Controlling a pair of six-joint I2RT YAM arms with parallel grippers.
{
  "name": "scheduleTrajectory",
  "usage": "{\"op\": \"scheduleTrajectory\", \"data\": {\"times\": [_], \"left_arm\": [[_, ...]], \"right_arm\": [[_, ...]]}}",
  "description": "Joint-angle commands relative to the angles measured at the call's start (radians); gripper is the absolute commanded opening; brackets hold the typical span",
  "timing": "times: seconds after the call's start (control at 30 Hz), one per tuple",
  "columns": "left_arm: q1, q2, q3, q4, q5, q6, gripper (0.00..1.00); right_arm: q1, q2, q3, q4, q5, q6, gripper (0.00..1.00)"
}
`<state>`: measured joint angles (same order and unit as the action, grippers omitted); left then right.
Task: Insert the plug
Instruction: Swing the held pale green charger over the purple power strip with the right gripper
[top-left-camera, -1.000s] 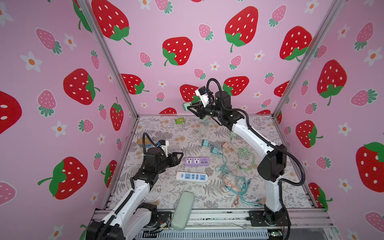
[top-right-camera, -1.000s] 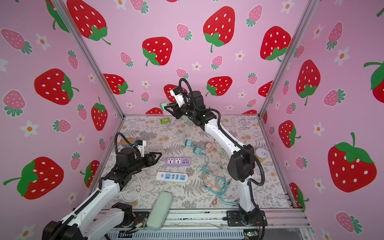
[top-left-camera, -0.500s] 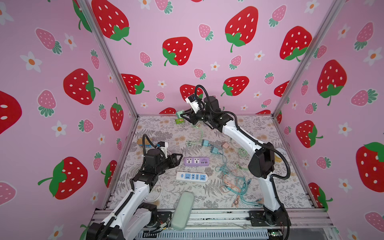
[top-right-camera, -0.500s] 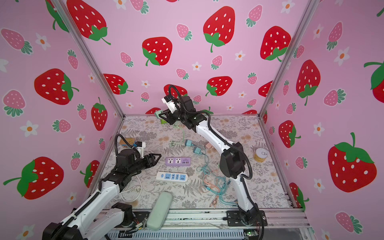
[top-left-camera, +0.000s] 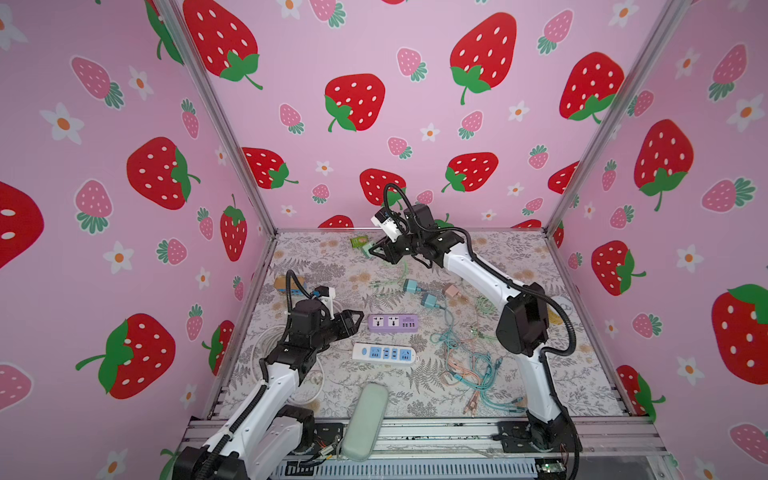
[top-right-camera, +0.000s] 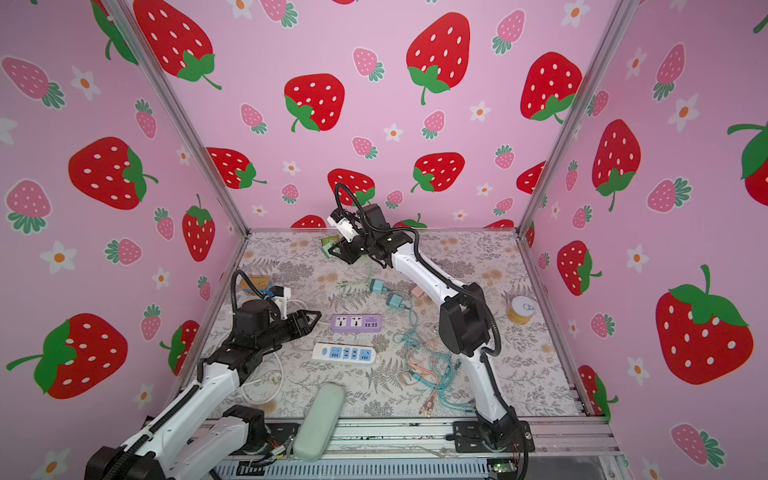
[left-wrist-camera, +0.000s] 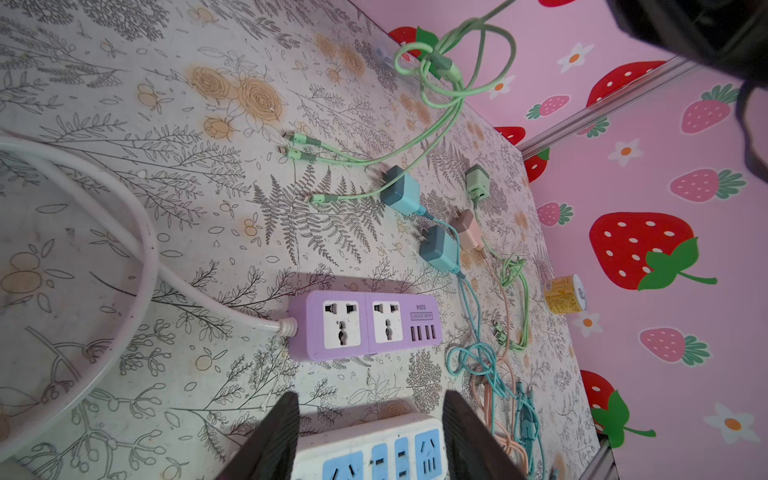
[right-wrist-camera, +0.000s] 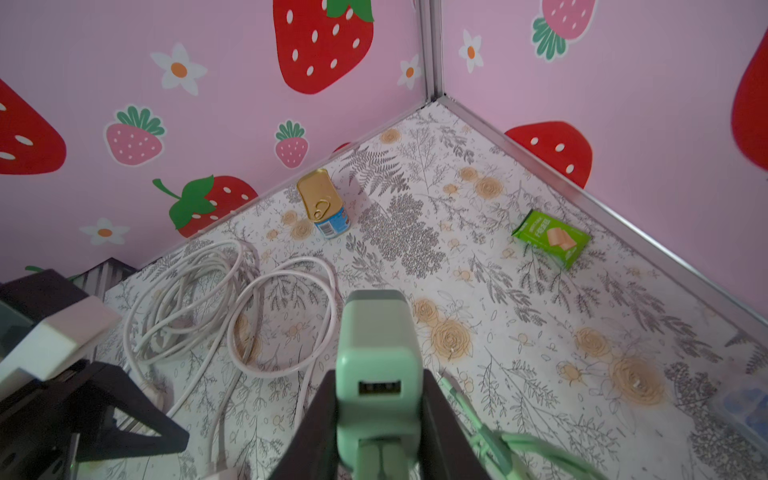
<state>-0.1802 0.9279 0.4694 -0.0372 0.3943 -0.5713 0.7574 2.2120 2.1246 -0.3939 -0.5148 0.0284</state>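
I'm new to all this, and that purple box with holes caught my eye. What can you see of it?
The purple strip is a lilac block, plastic by its look, with rounded corners. Its top carries two white sockets, four USB slots and a small label. A thick white cord leaves one end and loops away. It lies flat, face up, on the floral table, near the white strip but apart. Nothing is plugged in.
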Motion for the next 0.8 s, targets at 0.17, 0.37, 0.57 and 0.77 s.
{"op": "scheduleTrajectory", "data": {"times": [0.17,0.37,0.57,0.77], "left_arm": [[0.007,0.055,0.002,0.004,0.006,0.015,0.52],[0.007,0.109,-0.011,0.04,0.02,0.021,0.47],[0.005,0.165,-0.007,0.068,0.043,0.026,0.43],[0.005,0.21,0.006,0.089,0.05,0.038,0.41]], "right_arm": [[0.0,-0.05,-0.034,-0.136,-0.09,-0.12,0.11],[-0.001,-0.052,-0.052,-0.205,-0.089,-0.163,0.11],[0.001,-0.049,-0.052,-0.305,-0.115,-0.247,0.11],[0.001,-0.047,-0.058,-0.381,-0.108,-0.309,0.12]]}}
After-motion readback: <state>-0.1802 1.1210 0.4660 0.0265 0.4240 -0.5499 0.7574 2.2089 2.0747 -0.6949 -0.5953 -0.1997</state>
